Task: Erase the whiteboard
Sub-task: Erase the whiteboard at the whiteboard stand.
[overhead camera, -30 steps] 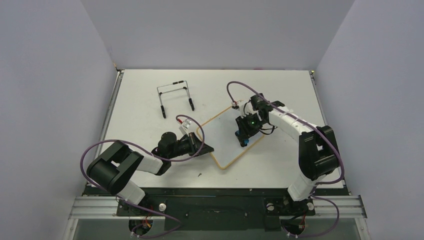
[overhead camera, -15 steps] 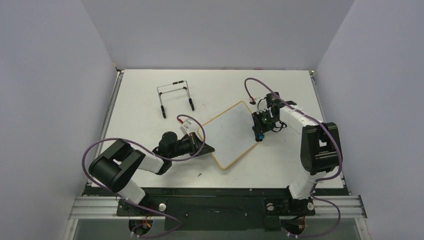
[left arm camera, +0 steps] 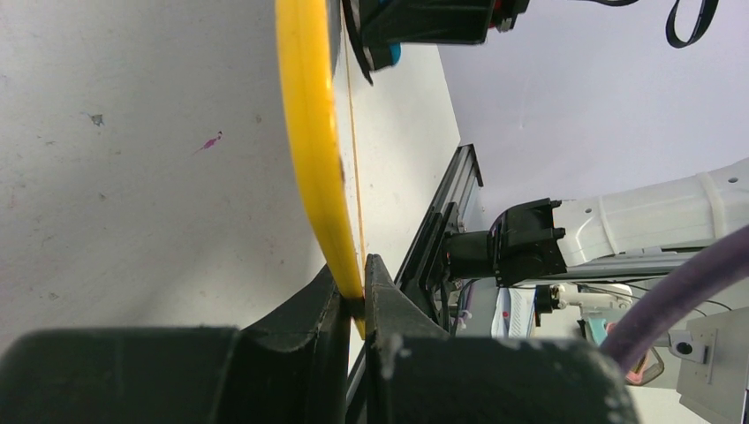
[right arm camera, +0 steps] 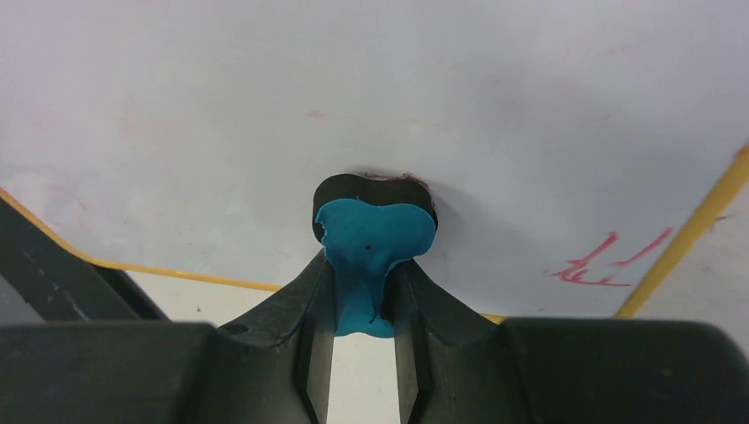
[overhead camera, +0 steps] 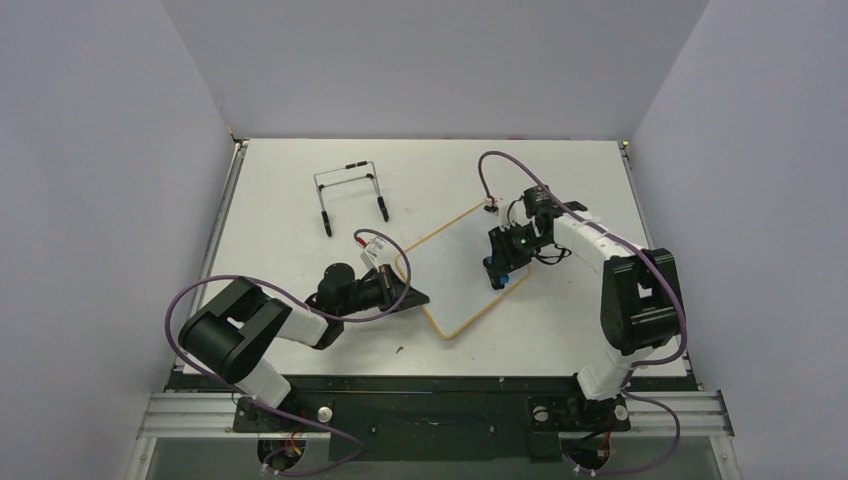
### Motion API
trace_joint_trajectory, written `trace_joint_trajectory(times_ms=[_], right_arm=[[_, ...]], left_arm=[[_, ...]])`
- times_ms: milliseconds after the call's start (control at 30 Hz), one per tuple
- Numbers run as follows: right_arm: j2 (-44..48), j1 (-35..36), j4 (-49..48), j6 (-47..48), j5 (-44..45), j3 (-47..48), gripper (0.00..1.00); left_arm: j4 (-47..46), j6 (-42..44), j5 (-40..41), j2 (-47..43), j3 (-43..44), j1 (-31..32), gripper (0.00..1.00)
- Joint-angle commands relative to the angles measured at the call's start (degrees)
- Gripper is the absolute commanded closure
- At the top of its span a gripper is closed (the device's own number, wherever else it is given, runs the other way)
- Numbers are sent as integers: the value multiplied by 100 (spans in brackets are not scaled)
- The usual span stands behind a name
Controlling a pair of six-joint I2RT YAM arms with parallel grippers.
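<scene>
The whiteboard (overhead camera: 448, 272) lies tilted on the table, white with a thin yellow frame. My left gripper (overhead camera: 414, 297) is shut on its near-left frame edge; the left wrist view shows the yellow frame (left arm camera: 309, 132) pinched between the fingertips of the left gripper (left arm camera: 353, 283). My right gripper (overhead camera: 497, 277) is shut on a small blue eraser (right arm camera: 375, 231), whose black pad presses flat on the whiteboard (right arm camera: 353, 88) near its right side. Red scribbles (right arm camera: 609, 262) remain on the board to the right of the eraser, beside the frame.
A silver wire easel stand (overhead camera: 350, 192) sits at the back left of the table. Grey walls close in the table on three sides. The right arm's purple cable (overhead camera: 495, 170) loops above the board.
The right gripper swept the eraser right to the board's edge, then came back left and slightly nearer. The left gripper and the board have stayed put.
</scene>
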State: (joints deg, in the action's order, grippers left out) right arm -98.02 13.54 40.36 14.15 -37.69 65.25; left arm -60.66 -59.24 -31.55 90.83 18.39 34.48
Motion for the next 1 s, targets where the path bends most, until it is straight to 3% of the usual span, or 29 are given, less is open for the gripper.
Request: trace_joint_trajectory(times_ms=[0,167,400,533,800,900,967], right_arm=[[513,-130,-751,-347,824,-134,100],[260,-324,-931,-512,1819,-164,100],[2,-403,-816,-515,2191,-182,100],[-130,-252,-413,-111,1512,-234,100],[-128,371,671,749,-701,82,100],[-63,344,659,651,-711,217,100],[-27,203,345,279,-250,230,100]], left_arm=[[-994,145,-334,-22,300,82,100],[-1010,132,-349,-32,298,82,100],[-983,157,-337,-94,258,79,100],[-986,159,-352,-74,280,70,100],[-976,166,-359,-69,285,71,100],[-947,181,-356,-95,284,74,100],[-927,183,-365,-104,294,76,100]])
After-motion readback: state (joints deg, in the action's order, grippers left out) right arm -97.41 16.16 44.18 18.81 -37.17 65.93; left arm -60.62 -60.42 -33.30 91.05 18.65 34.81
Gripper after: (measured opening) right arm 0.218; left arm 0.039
